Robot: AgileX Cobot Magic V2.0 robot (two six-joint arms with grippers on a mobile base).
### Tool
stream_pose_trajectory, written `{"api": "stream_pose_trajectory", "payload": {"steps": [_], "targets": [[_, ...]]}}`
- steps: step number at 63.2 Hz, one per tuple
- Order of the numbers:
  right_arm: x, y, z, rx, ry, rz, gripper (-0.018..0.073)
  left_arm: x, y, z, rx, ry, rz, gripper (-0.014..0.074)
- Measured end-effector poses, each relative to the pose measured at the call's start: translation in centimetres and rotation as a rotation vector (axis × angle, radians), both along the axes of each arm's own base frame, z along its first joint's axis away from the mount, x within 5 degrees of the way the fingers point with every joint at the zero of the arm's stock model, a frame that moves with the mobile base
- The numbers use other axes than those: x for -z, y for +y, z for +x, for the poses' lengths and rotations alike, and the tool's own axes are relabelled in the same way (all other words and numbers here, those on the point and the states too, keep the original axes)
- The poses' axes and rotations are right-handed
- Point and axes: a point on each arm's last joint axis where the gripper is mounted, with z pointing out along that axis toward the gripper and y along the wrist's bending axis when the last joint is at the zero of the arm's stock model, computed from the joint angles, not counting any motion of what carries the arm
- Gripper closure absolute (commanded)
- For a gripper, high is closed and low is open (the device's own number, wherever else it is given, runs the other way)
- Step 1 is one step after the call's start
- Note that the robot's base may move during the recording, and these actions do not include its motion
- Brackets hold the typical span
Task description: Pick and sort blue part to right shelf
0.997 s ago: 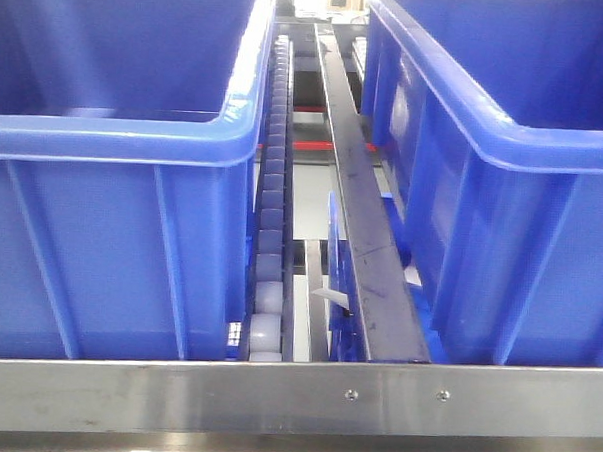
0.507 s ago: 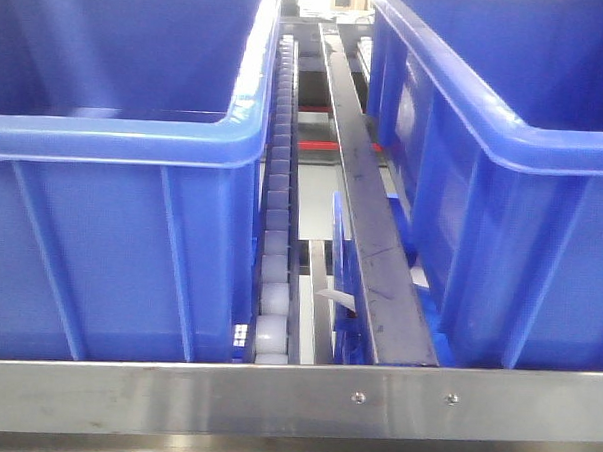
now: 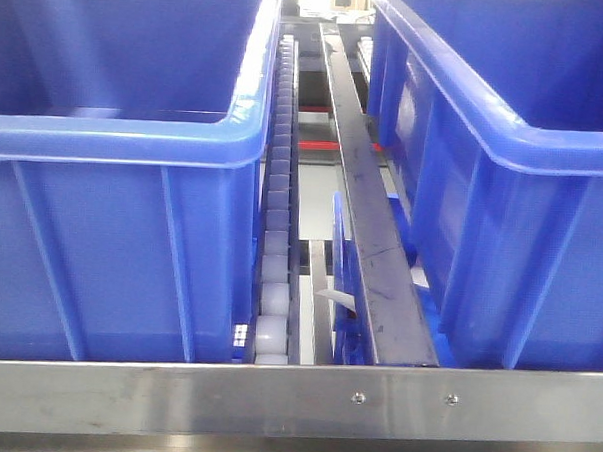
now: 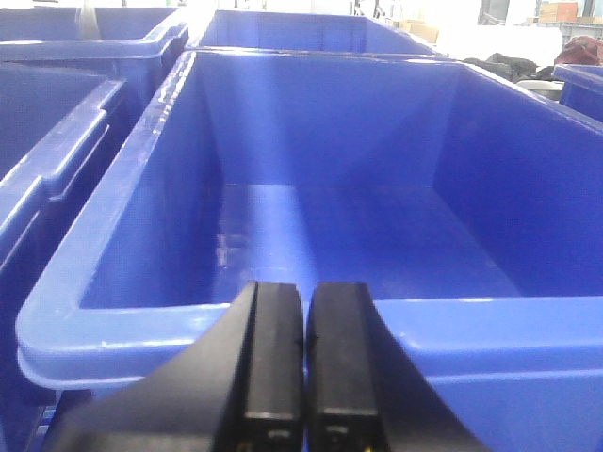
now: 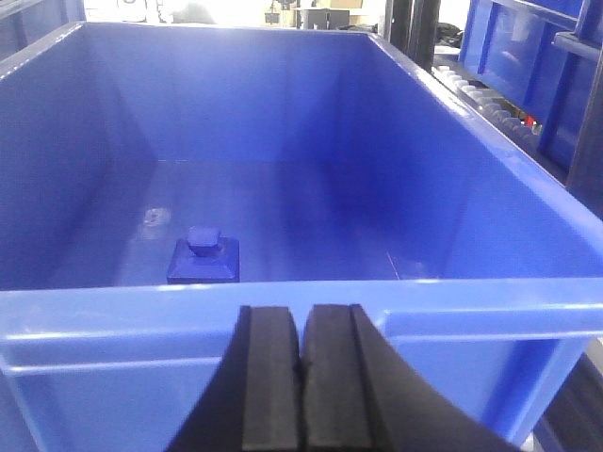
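Note:
A small blue part, a square base with a knob on top, lies on the floor of a blue bin in the right wrist view. My right gripper is shut and empty, just outside that bin's near rim. My left gripper is shut and empty, in front of the near rim of another blue bin whose floor shows nothing in it. Neither gripper shows in the front view.
In the front view two blue bins flank a roller track and a dark metal rail. A steel crossbar runs along the front. More blue bins stand left of the left gripper.
The front view shifted slightly between one second and half a second ago, so the bins and rail sit a little further right. Since then nothing has moved.

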Motion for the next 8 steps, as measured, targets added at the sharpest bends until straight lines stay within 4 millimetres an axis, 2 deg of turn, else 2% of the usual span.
{"api": "stream_pose_trajectory", "payload": {"steps": [8], "targets": [[0.0,0.0,0.0,0.0,0.0,0.0,0.0528,0.0,0.0,0.0,0.0,0.0,0.0,0.0474]]}}
